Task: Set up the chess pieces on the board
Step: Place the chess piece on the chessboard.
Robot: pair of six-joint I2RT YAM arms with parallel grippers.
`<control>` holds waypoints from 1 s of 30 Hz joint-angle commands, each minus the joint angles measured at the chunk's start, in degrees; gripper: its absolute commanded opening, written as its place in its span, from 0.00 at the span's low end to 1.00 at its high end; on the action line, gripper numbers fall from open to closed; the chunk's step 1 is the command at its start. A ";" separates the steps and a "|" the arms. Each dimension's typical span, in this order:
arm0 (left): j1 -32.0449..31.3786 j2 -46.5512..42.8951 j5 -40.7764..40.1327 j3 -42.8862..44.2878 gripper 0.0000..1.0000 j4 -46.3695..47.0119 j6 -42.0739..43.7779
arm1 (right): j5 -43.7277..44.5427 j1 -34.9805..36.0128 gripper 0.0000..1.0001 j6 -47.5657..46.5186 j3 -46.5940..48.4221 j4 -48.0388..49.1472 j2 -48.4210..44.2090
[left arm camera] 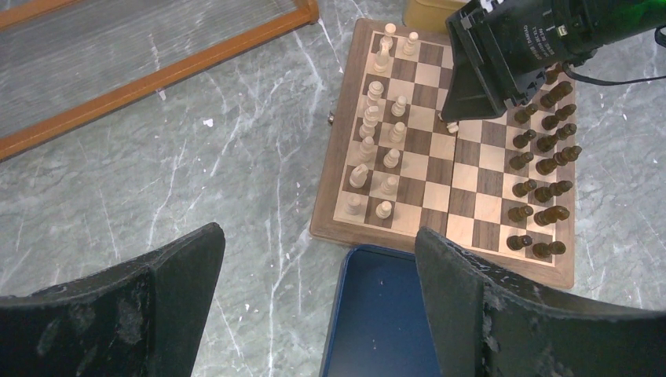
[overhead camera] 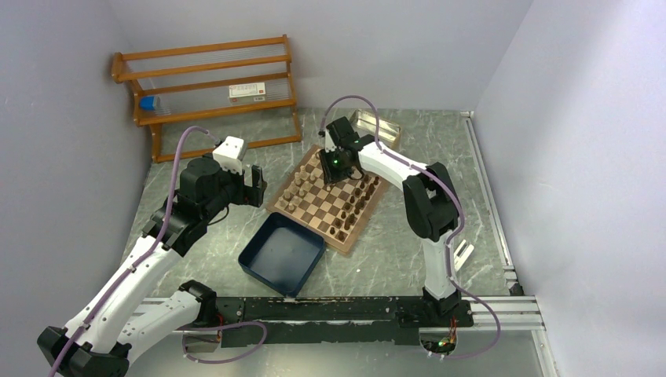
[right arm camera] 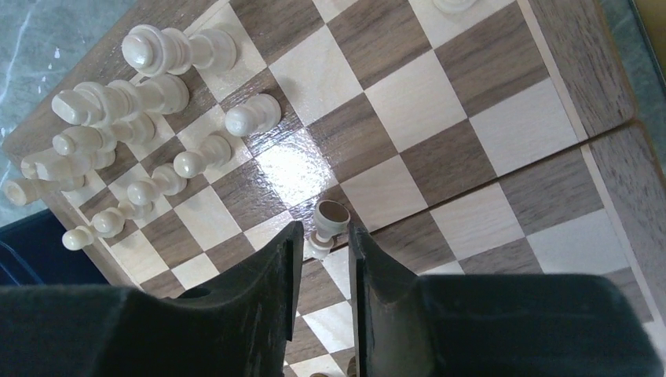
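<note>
The board (overhead camera: 326,206) lies mid-table, and also shows in the left wrist view (left arm camera: 471,196) and the right wrist view (right arm camera: 408,102). Light pieces (left arm camera: 377,149) stand in two files along its left side. Dark pieces (left arm camera: 542,165) stand along its right side. My right gripper (right arm camera: 324,228) hovers over the board's far middle. Its fingers stand a narrow gap apart around the lower part of a small light piece (right arm camera: 330,214). That piece is tipped over at the board's centre seam. My left gripper (left arm camera: 318,236) is wide open and empty, above the table left of the board.
A navy blue tray (overhead camera: 281,253) with nothing in it sits against the board's near edge. A shiny tin (overhead camera: 375,126) stands behind the board. A wooden rack (overhead camera: 208,86) stands at the back left. Grey walls close in both sides.
</note>
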 commanded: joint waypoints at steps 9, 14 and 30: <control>0.25 -0.39 0.50 0.15 0.94 1.09 0.02 | 5.66 1.22 0.32 3.75 -2.60 3.65 -2.10; 0.27 -0.11 0.67 0.23 0.93 1.09 0.11 | 6.41 1.24 0.32 3.85 -3.05 4.82 -2.06; 0.24 -0.12 0.90 0.15 0.92 1.26 -0.07 | -5.50 -1.58 0.40 -15.84 -1.41 9.24 -6.35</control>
